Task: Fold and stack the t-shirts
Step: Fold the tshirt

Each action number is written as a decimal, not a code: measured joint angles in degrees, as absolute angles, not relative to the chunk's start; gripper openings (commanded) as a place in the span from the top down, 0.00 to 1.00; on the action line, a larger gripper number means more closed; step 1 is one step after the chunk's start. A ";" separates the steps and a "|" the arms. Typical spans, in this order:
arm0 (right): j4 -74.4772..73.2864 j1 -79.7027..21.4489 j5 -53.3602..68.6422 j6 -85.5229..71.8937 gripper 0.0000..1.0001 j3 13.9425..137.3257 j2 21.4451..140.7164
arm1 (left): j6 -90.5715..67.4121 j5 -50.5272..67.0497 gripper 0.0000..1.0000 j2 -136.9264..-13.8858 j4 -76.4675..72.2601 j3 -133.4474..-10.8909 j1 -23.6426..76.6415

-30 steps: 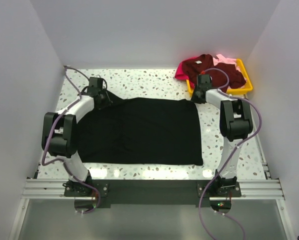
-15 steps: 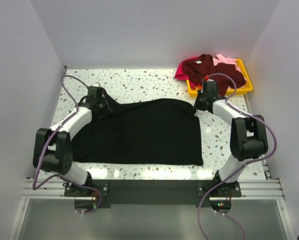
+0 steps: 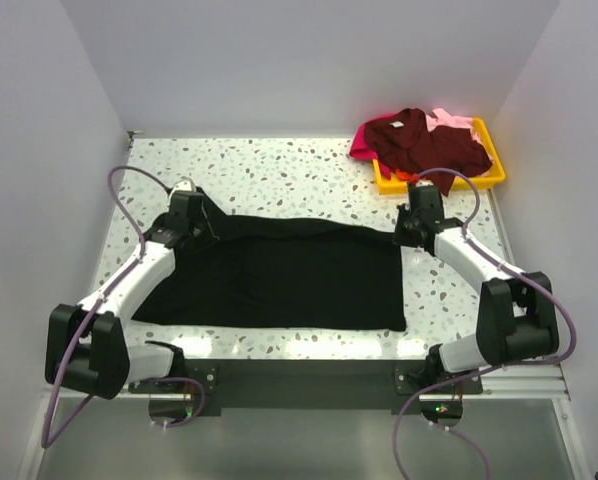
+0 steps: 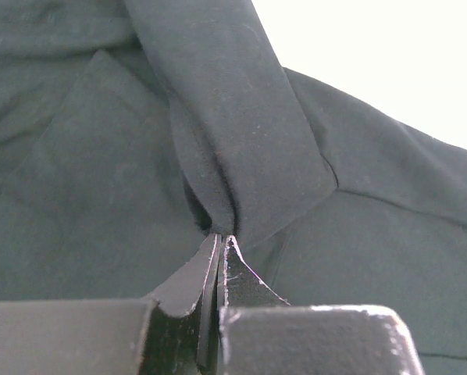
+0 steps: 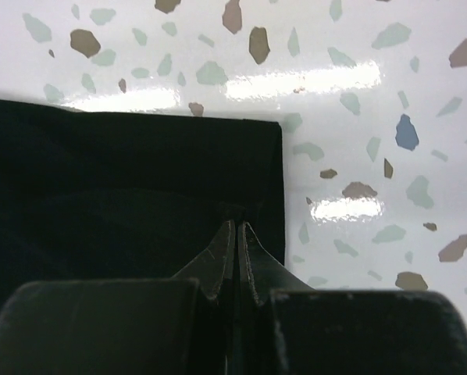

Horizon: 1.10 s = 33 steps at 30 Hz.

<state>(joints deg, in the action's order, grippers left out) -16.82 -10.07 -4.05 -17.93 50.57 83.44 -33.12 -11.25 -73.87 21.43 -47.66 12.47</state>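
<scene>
The large black t-shirt lies spread across the table, its far edge lifted and pulled toward the near side. My left gripper is shut on its far left corner; in the left wrist view the fingertips pinch a fold of black cloth. My right gripper is shut on the far right corner; the black cloth also shows in the right wrist view, pinched at its edge. The dark maroon t-shirt, the magenta t-shirt and the pale pink t-shirt lie heaped on the yellow tray.
The yellow tray stands at the far right corner of the speckled table. White walls close in the left, far and right sides. The arm bases sit on a metal rail at the near edge.
Both grippers have moved toward the near side, carrying the black t-shirt's far edge with them. The visible black cloth has grown narrower front to back.
</scene>
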 measured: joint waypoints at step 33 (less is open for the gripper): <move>-28.16 -13.96 -10.26 -18.11 1.00 42.68 67.46 | -36.47 -11.49 1.00 -50.57 34.00 -38.72 13.89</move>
<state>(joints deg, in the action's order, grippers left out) -28.16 -13.96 -10.26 -18.11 42.68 67.46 -36.47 -11.49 -50.57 34.00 -38.72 13.89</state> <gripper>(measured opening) 0.011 0.013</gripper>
